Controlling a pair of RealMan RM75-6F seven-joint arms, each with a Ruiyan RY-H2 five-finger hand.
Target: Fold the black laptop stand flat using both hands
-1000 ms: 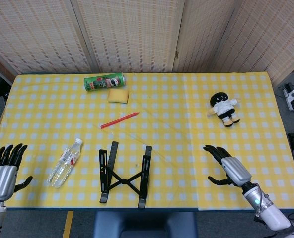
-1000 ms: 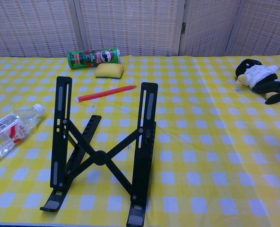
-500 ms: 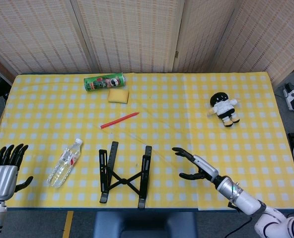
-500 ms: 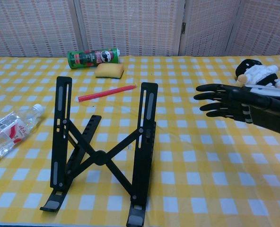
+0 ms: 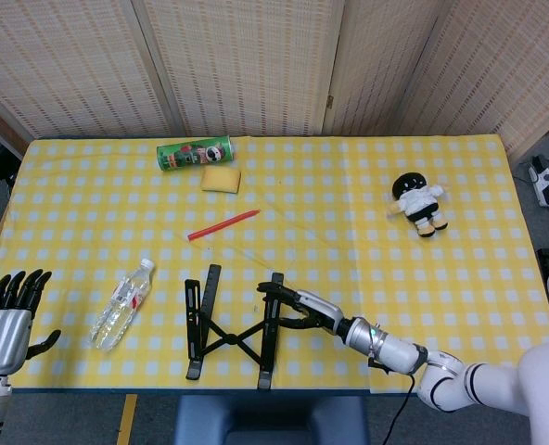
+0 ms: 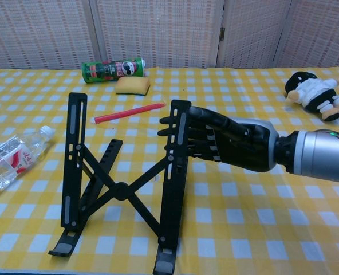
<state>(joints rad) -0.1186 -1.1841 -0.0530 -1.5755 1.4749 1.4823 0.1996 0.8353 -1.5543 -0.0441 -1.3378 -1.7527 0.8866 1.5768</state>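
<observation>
The black laptop stand [image 5: 200, 320] [image 6: 123, 190] stands unfolded near the table's front edge, its two rails raised and joined by crossed struts. My right hand [image 5: 307, 309] [image 6: 227, 140] reaches in from the right, and its spread fingers [image 6: 178, 133] lie against the upper part of the stand's right rail. Whether they clasp the rail does not show. My left hand [image 5: 6, 320] hovers at the front left corner, well away from the stand, fingers apart and holding nothing. The chest view does not show it.
A water bottle [image 5: 121, 304] [image 6: 12, 160] lies left of the stand. A red pen [image 5: 223, 224] [image 6: 129, 112], a yellow sponge [image 5: 221, 178] [image 6: 132, 85] and a green can [image 5: 195, 153] [image 6: 113, 70] lie behind it. A plush doll [image 5: 420, 204] [image 6: 315, 94] sits far right.
My right hand has swept left from the table's right side and its fingers now reach the stand's right rail. The left hand and the stand have not moved.
</observation>
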